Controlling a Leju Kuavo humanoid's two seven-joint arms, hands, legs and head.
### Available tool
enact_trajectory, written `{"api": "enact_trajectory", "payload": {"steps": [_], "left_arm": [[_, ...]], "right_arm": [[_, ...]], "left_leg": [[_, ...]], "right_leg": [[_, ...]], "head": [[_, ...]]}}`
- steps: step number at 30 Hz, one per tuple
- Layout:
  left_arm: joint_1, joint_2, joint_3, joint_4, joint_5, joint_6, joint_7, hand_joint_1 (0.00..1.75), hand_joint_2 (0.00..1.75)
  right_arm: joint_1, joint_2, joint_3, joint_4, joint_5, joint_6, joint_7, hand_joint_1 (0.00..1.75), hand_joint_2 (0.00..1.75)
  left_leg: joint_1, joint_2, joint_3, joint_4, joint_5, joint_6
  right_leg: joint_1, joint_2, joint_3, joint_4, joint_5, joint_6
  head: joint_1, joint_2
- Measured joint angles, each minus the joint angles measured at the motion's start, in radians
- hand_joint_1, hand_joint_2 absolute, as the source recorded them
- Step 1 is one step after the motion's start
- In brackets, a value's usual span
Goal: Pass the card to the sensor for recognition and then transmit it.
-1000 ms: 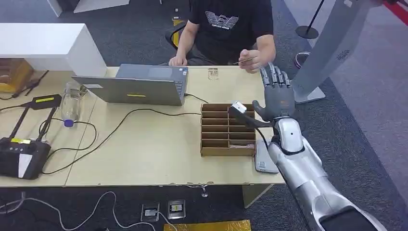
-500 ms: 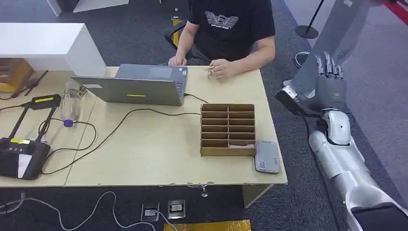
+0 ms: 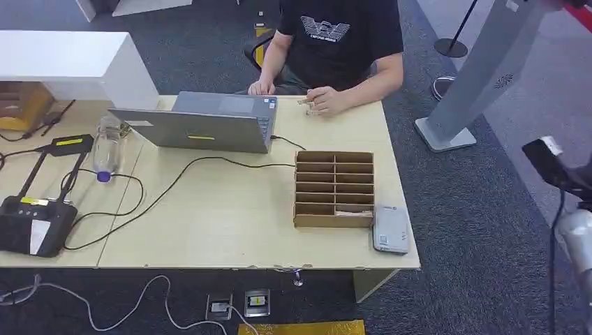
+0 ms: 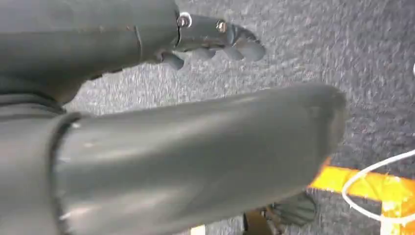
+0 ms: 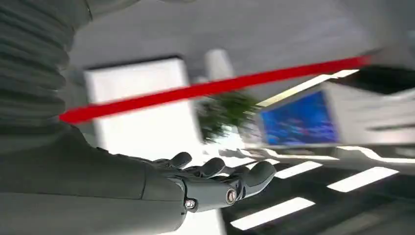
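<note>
Right robot hand [image 5: 215, 183] empty, fingers loosely extended, off the counter [image 3: 230, 230] edge; left robot hand [image 4: 215, 36] hangs empty, fingers apart. Card [image 3: 306, 102] under person's hand [image 3: 327, 102], well apart. T-shirt print unreadable.

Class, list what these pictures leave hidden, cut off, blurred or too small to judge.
- Head view: the right robot hand is cut off by the picture's right edge.
- Right wrist view: the background behind the right robot hand is blurred.
- Head view: the small thing under the person's hand is too small to identify.
- Left wrist view: the thumb hides much of the floor.
</note>
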Motion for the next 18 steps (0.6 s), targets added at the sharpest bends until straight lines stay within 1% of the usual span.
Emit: {"api": "enact_trajectory", "payload": {"steps": [2,5,7,8,9,11,12,13,14,16,17,18], "left_arm": [[0.013,0.0,0.0,0.0,0.01,0.005,0.0,0.0,0.0],[0.014,0.0,0.0,0.0,0.018,0.01,0.0,0.0,0.0],[0.013,0.0,0.0,0.0,0.028,0.011,0.001,0.0,0.0],[0.013,0.0,0.001,0.0,0.036,0.011,0.003,0.0,0.0],[0.015,-0.001,0.001,0.0,0.042,0.011,0.007,0.0,0.0],[0.017,-0.003,0.003,0.0,0.06,0.013,0.016,0.0,0.0],[0.017,-0.003,0.003,0.0,0.066,0.014,0.019,0.0,0.0],[0.017,-0.003,0.003,0.0,0.068,0.014,0.02,0.0,0.0],[0.016,-0.003,0.004,0.0,0.068,0.014,0.021,0.0,0.0],[0.014,-0.003,0.004,0.0,0.067,0.008,0.021,0.0,0.0],[0.013,-0.003,0.004,0.0,0.067,0.01,0.021,0.0,0.0],[0.013,-0.003,0.004,0.0,0.068,0.014,0.018,0.0,0.0]], "right_arm": [[0.066,-0.028,-0.051,0.038,-0.087,0.01,0.034,0.0,1.75],[0.161,-0.04,-0.108,0.083,-0.149,0.021,0.086,0.0,1.75],[0.245,-0.049,-0.159,0.117,-0.222,0.043,0.147,0.0,1.75],[0.279,-0.049,-0.192,0.134,-0.275,0.056,0.19,0.0,1.75],[0.312,-0.044,-0.226,0.152,-0.35,0.066,0.248,0.0,1.75],[0.372,-0.023,-0.318,0.183,-0.507,0.073,0.377,0.0,1.75],[0.394,-0.007,-0.358,0.195,-0.549,0.064,0.451,0.0,1.75],[0.413,0.015,-0.39,0.207,-0.561,0.049,0.514,0.0,1.75],[0.429,0.05,-0.424,0.22,-0.544,0.021,0.589,0.0,1.75],[0.469,0.145,-0.499,0.228,-0.393,-0.016,0.706,0.0,1.75],[0.48,0.202,-0.573,0.23,-0.22,-0.023,0.704,0.0,1.75],[0.482,0.25,-0.646,0.232,-0.097,-0.023,0.674,0.0,1.75]], "left_leg": [[0.001,0.003,0.0,0.0,-0.003,0.0],[0.001,0.01,0.003,0.0,-0.005,0.0],[0.001,0.007,0.002,0.0,-0.005,0.001],[0.001,0.006,0.003,0.0,-0.005,0.001],[0.001,0.006,0.002,0.0,-0.005,0.001],[0.002,0.007,0.002,-0.001,-0.006,0.001],[0.003,0.008,0.002,-0.001,-0.007,0.0],[0.003,0.011,0.003,-0.001,-0.007,-0.001],[0.004,0.013,0.004,-0.001,-0.008,-0.001],[0.006,0.013,0.003,-0.001,-0.008,-0.003],[0.006,0.013,0.003,-0.001,-0.008,-0.003],[0.006,0.014,0.005,-0.001,-0.008,-0.003]], "right_leg": [[0.001,0.003,-0.001,-0.001,0.0,0.0],[0.001,0.01,-0.002,-0.001,0.0,0.0],[0.001,0.008,0.0,-0.002,-0.002,0.001],[0.001,0.007,0.0,-0.001,-0.003,0.001],[0.001,0.007,0.001,-0.001,-0.003,0.001],[0.002,0.007,0.001,-0.001,-0.003,0.0],[0.002,0.009,0.001,-0.001,-0.003,0.0],[0.003,0.011,0.001,-0.001,-0.003,0.0],[0.004,0.014,0.001,-0.001,-0.003,0.0],[0.006,0.014,0.003,-0.001,-0.004,-0.001],[0.006,0.014,0.002,0.0,-0.004,-0.001],[0.006,0.015,0.001,0.0,-0.003,-0.002]], "head": [[0.0,0.0],[-0.002,0.0],[0.0,0.0],[0.0,0.0],[-0.001,0.0],[0.001,0.0],[0.0,0.0],[0.0,0.0],[0.0,0.0],[0.0,0.0],[0.0,0.0],[-0.001,0.0]]}}
